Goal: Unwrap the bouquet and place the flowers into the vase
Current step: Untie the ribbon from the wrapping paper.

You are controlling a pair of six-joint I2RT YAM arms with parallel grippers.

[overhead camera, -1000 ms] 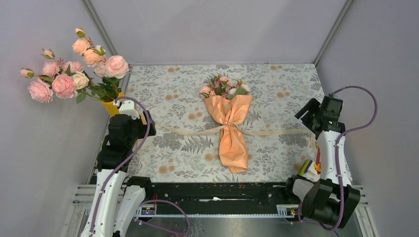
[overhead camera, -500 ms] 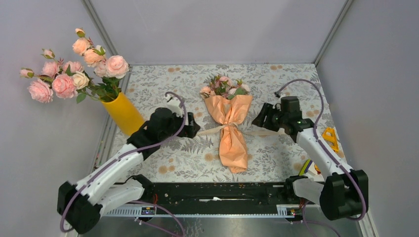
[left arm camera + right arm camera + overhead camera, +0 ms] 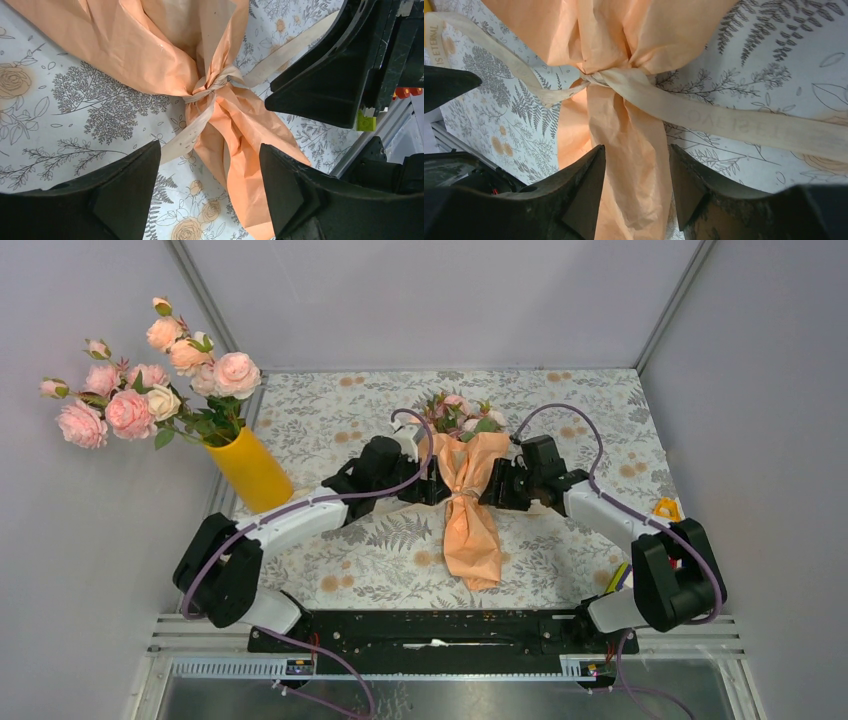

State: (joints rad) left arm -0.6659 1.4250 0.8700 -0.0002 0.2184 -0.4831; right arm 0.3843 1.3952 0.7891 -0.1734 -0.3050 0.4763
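The bouquet, a peach-orange paper cone, lies in the middle of the table, tied at its waist with a beige ribbon. Its small pink flowers stick out at the far end. My left gripper is open just left of the knot, with the ribbon's tail and the paper's edge between its fingers. On the other side of the knot my right gripper is also open. In its wrist view the right gripper straddles the paper tail. The yellow vase stands at the far left.
A big bunch of pale pink and peach roses fills the vase and overhangs the table's left edge. A small yellow-orange object and a colourful item lie by the right edge. Grey walls close in three sides.
Both arms have swung in from the table's sides and now flank the bouquet's knot. The right jaws have narrowed somewhat. The vase, partly hidden by the left arm earlier, is now in full view.
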